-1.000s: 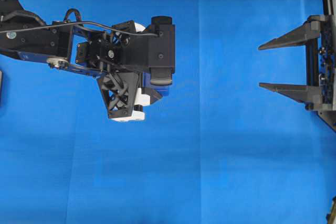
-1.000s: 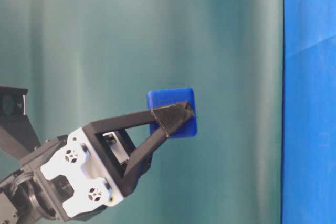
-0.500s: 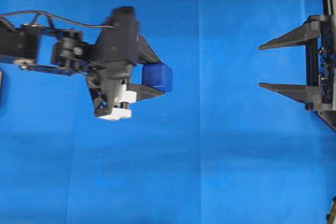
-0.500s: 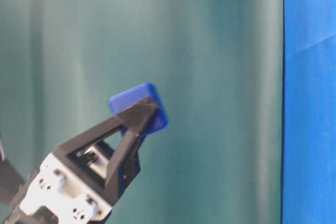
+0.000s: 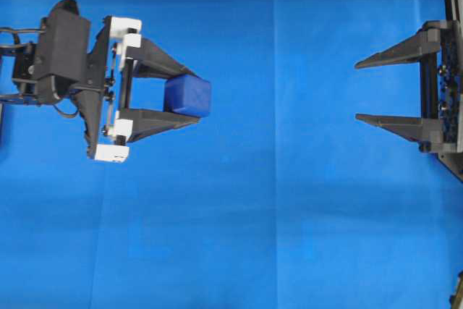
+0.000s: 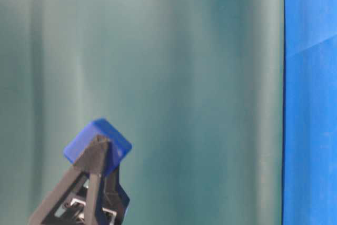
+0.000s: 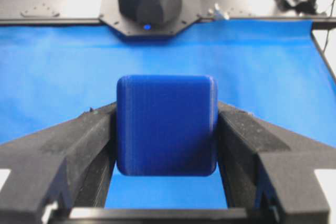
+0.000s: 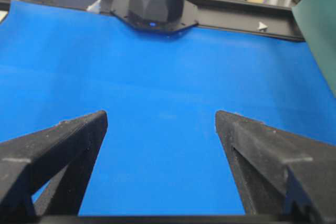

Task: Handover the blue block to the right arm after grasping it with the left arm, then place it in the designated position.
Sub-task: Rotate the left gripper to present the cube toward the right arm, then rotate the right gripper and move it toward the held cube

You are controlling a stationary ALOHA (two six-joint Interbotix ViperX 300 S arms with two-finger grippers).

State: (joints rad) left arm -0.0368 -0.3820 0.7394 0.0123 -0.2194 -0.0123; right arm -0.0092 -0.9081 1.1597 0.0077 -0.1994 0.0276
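Overhead: left tool [image 5: 189, 97] clamped on the blue block [image 5: 188, 95], block pinched near the fingertips, held on the left side of the blue cloth [image 5: 289, 236] covering the tabletop. Right tool [image 5: 362, 92] at the far right edge, fingers spread wide and empty, pointing toward the block. The two are well apart, with bare cloth between them and nothing in the lane.

Table-level: block [image 6: 98, 146] tilted, carried at the finger tip, with only the green backdrop [image 6: 184, 77] around it. Right tool not in this view.

Left wrist: block [image 7: 166, 124] seated squarely between both fingers [image 7: 79, 140], touching each. Cloth runs clear up to the black frame [image 7: 63, 3] at the far side.

Right wrist: fingers [image 8: 63, 140] wide apart, nothing between them, open cloth ahead.

Judgement: grasp done, block off the tabletop; handover and placing remain. No marked placing spot is visible.
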